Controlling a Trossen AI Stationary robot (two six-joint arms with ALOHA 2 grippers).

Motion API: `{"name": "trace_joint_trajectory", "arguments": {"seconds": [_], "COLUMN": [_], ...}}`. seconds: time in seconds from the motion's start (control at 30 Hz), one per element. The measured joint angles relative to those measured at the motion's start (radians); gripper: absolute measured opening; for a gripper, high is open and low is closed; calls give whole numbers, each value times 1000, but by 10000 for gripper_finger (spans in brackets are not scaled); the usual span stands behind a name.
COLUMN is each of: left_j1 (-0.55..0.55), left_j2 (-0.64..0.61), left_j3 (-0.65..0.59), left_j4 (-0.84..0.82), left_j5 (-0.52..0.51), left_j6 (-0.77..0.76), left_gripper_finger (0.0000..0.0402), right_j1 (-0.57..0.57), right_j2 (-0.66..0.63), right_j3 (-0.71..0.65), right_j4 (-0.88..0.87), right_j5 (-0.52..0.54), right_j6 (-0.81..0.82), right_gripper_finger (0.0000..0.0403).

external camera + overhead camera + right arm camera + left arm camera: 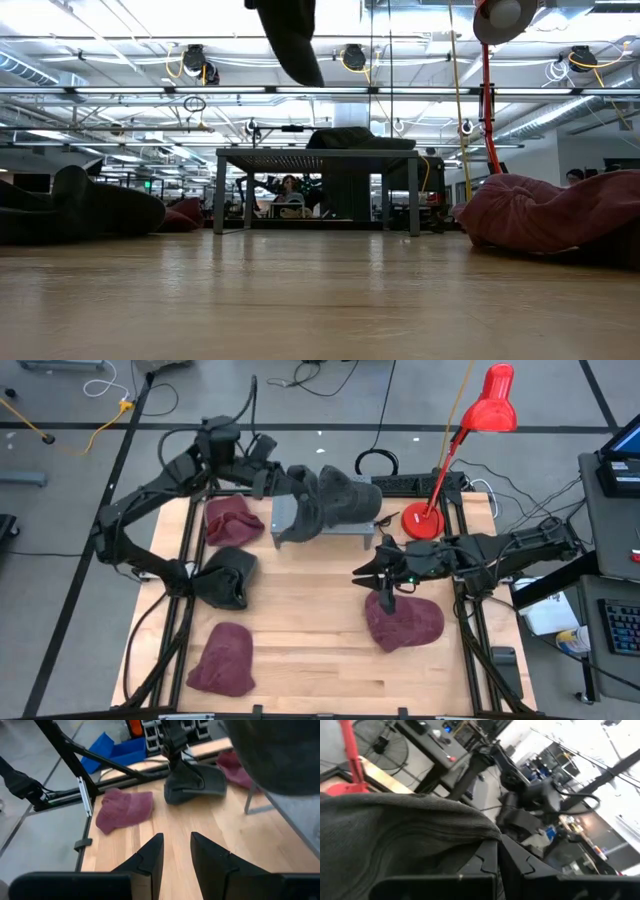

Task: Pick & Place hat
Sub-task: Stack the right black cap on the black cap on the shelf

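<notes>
1. A wooden worktop (300, 650) sits in a black frame on a grey floor strewn with cables; a red lamp (470, 440) stands at its far right corner.

2. The high view shows a small grey stand (325, 525) at the far middle, with a dark grey hat (345, 495) draped over its top. The left gripper (300, 485) holds a second dark grey hat in the air beside it, its arm reaching in from the far left.

3. The left wrist view adds what the overhead cannot: the two dark fingers (485, 865) are pressed together, clenched on a fold of the hat's knit cloth (395, 835).

4. The low view shows the stand (315, 190) side-on with the hat (360, 138) on top, and a dark shape hanging in from above (hat or arm, I cannot tell).

5. The right gripper (385, 575) hovers near the worktop's right side, just beside a maroon hat (405, 620) lying there. Its wrist view shows the fingers (150, 852) parted, with nothing between them (bare wood beneath).

6. Other hats lie on the worktop: a maroon one far left (233, 518), a black one mid-left (228, 575), a maroon one near left (222, 658).

7. The low view shows the room behind: benches, ceiling lights, and a person (290, 185) seen under the stand.
</notes>
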Motion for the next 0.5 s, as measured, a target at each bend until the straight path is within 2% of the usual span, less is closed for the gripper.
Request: {"name": "trace_joint_trajectory", "arguments": {"seconds": [0.13, 0.33, 0.5], "left_j1": [26, 30, 40], "left_j2": [43, 139, 244], "left_j3": [65, 195, 301], "left_j4": [-13, -13, -9], "left_j5": [2, -9, -9], "left_j6": [-16, -35, -59], "left_gripper_finger": [1, 1, 1], "right_j1": [-1, -1, -3], "right_j2": [0, -16, -49], "right_j3": [0, 0, 0], "right_j4": [47, 74, 71], "right_j5": [1, 4, -1], "right_j6": [-82, -299, -364], "right_gripper_finger": [89, 89, 89]}}
